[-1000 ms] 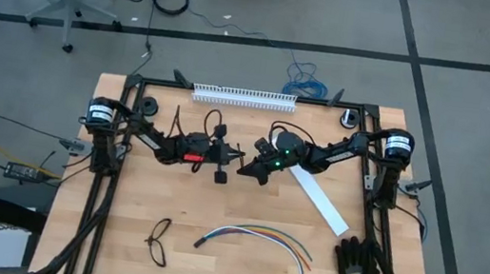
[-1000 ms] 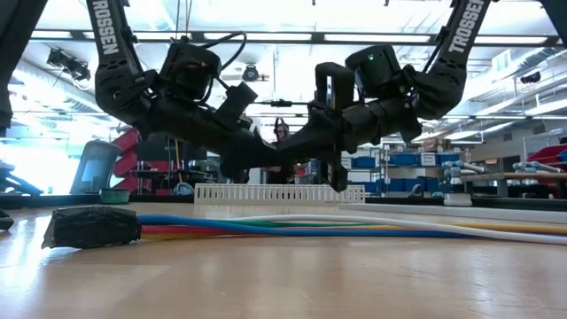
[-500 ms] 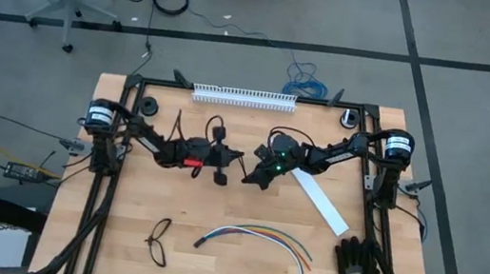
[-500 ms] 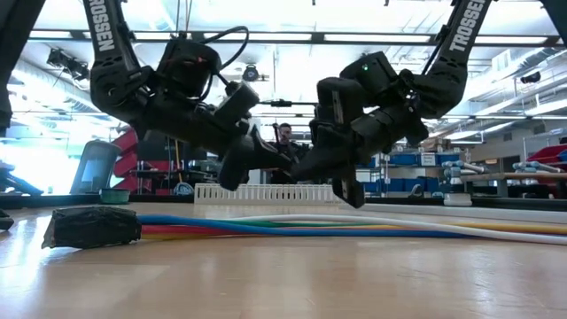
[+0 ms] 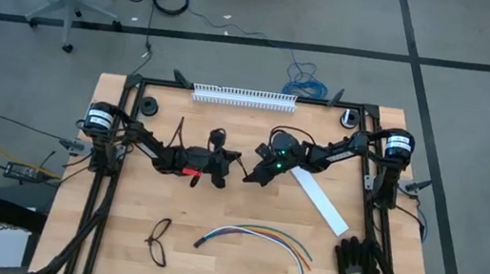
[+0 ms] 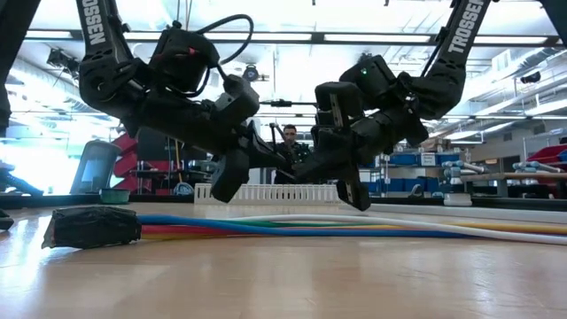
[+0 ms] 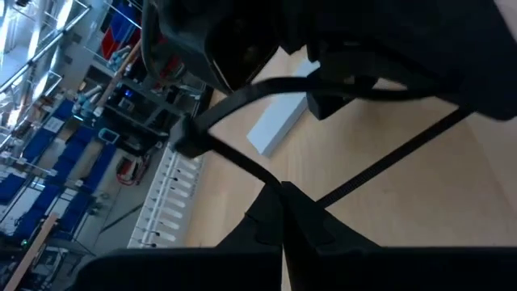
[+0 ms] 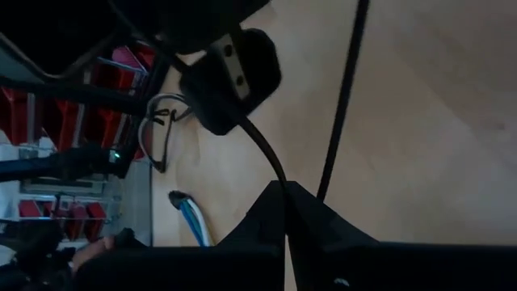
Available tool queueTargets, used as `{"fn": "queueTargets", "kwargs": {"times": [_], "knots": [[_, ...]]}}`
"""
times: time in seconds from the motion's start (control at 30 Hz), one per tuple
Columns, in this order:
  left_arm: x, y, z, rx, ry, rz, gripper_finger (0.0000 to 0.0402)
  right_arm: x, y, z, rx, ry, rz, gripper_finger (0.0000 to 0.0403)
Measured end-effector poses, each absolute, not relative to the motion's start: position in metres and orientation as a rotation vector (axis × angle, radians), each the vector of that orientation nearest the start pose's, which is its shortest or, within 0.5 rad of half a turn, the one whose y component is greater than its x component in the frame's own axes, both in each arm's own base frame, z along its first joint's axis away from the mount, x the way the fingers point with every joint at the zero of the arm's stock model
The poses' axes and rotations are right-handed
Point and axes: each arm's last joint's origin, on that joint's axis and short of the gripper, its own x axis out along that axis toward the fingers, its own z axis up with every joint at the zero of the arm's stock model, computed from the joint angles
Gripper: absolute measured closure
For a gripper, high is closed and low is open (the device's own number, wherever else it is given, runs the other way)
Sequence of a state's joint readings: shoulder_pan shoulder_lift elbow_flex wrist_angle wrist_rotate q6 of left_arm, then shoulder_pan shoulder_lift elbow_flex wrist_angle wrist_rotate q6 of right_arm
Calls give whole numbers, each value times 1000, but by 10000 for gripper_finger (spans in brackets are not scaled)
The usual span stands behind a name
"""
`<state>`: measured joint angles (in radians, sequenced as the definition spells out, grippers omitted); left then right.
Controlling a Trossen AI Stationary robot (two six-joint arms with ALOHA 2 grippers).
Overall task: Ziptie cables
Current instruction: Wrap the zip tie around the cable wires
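Observation:
The cables (image 5: 255,237), thin curved wires in white, blue, orange, yellow and green, lie flat on the table near its front edge, with their dark end (image 5: 199,243) to the left. They also show in the low view (image 6: 310,227). My left gripper (image 5: 224,170) and my right gripper (image 5: 247,173) face each other with a small gap between their tips over the table's middle, above and beyond the cables. Each is shut on the ziptie (image 7: 230,158), a very thin dark strip that bends between them. My left gripper pinches the ziptie between its shut fingertips (image 7: 279,187). From there the strip runs out to a small dark kink (image 7: 184,144) and back toward the right gripper. The strip is clear of the table. My right gripper pinches the ziptie at its shut fingertips (image 8: 283,184). The strip curves away from them (image 8: 260,147) toward the left gripper's dark finger (image 8: 230,77). It is clear of the table.
Black glasses (image 5: 158,240) lie left of the cables. A wide flat white strip (image 5: 318,197) lies to the right. A white comb-like rail (image 5: 243,96) runs along the far edge, and a black glove (image 5: 358,273) lies at the near right corner. A person (image 6: 288,137) stands in the room behind.
My right gripper has gone down toward the table, staying close to my left gripper. My left gripper has tipped its fingers further downward and has shifted a little toward the near edge.

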<state>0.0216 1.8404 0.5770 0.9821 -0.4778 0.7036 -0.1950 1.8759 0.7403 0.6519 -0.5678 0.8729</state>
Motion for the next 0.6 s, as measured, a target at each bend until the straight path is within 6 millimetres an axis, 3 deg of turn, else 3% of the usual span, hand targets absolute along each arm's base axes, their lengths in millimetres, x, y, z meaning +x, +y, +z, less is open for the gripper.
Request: {"fn": "queueTargets", "kwargs": {"times": [0.3, 0.6], "knots": [[311, 21, 118, 743, 428, 392, 402, 336, -51, 119, 875, 536, 205, 395], [311, 21, 118, 739, 428, 395, 402, 338, -51, 123, 785, 482, 249, 348]]}}
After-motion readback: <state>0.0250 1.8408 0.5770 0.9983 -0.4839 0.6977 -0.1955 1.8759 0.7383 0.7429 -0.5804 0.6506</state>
